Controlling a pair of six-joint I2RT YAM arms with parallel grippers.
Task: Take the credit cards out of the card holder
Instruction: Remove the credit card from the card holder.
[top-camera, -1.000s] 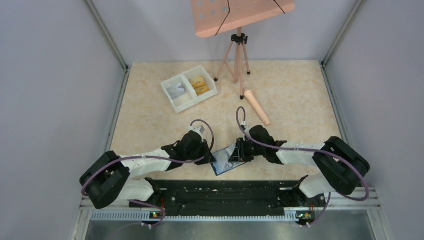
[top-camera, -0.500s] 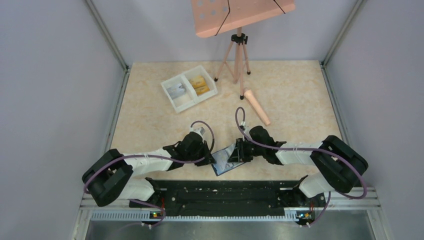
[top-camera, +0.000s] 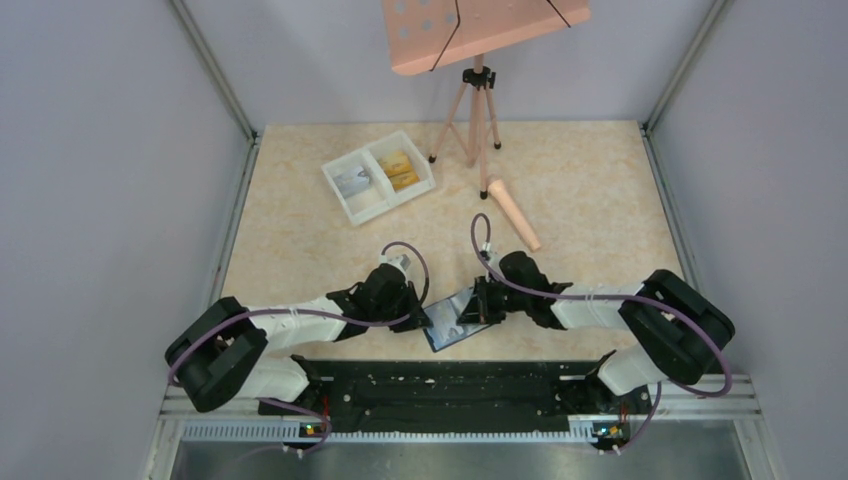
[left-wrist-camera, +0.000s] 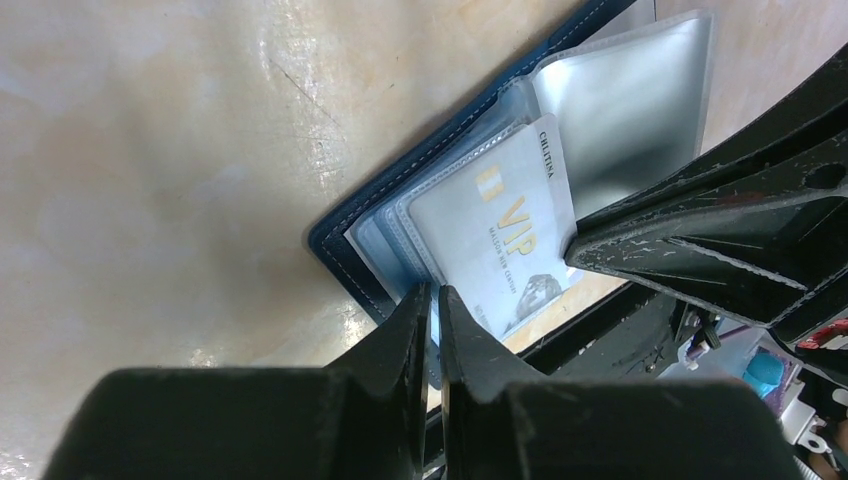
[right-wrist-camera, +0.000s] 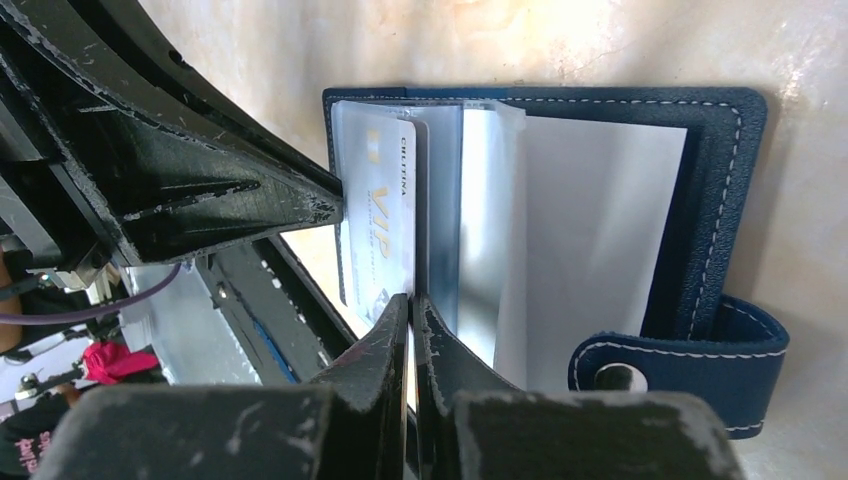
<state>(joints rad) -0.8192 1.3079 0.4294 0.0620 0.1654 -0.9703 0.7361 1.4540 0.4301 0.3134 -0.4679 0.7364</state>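
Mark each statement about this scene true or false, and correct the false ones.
1. The card holder lies open on the table. True.
2. The white tray is empty. False: it holds grey cards in one compartment and yellow cards in the other.
3. A pale VIP card sits among the card holder's clear sleeves. True.
4. The right gripper is wide open. False: it is shut at the sleeves' edge.
5. The pink cylinder lies in the tray. False: it lies on the table by the tripod.
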